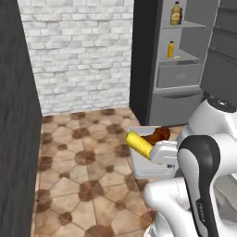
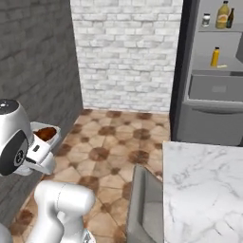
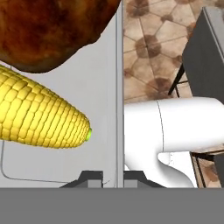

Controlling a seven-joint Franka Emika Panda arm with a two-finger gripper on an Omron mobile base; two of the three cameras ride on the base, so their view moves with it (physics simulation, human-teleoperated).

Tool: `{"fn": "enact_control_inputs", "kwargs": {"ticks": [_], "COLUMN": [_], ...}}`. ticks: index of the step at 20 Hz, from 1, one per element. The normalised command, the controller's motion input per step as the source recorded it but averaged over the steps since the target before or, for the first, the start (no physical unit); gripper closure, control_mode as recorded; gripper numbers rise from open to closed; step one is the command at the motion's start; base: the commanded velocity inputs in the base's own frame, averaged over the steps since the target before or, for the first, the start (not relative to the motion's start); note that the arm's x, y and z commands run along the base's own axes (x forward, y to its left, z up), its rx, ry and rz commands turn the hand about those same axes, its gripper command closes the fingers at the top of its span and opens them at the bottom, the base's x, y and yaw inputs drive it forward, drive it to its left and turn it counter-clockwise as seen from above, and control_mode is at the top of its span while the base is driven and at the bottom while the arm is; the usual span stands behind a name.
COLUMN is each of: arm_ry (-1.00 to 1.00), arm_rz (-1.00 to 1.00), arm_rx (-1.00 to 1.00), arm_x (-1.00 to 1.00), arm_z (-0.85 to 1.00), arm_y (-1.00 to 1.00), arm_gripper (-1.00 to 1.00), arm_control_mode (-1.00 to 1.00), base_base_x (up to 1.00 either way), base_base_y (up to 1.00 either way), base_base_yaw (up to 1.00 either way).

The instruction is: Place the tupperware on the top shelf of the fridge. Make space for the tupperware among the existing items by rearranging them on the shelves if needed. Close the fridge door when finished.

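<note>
GRIP: my gripper point(image 3: 113, 177) is clamped on the tupperware point(image 1: 143, 167) wall, one tip each side | POSITION: tub carried above the floor, well short of the fridge point(image 1: 183, 60) at far right | PROGRESS: pickup done; placement on top shelf point(image 2: 223, 29) and door closing remain | ORIENTATION: tub roughly level, open side up; corn cob point(image 1: 139, 144) long axis runs near-right to far-left.

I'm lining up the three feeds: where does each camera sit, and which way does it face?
Left base view: behind the arm's left, facing the open fridge; white arm lower right, carrying the tupperware.
Right base view: behind its right, same fridge; arm lower left.
Hand view: on the hand, along the shut gripper clamping the tub's wall.
All three show the tupperware.
</note>
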Motion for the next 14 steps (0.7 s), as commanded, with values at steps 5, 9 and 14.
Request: {"fn": "enact_control_inputs", "kwargs": {"ticks": [5, 9, 14], "arm_ry": [0.00, 0.00, 0.00], "arm_rz": [0.00, 0.00, 0.00], "arm_rx": [0.00, 0.00, 0.00], "arm_x": [0.00, 0.00, 0.00], "arm_z": [0.00, 0.00, 0.00], "arm_y": [0.00, 0.00, 0.00], "arm_gripper": [1.00, 1.00, 1.00], "arm_control_mode": [1.00, 1.00, 1.00], "base_base_x": [1.00, 1.00, 1.00], "base_base_y": [0.00, 0.00, 0.00], "base_base_yaw": [-0.05, -0.05, -0.05]}}
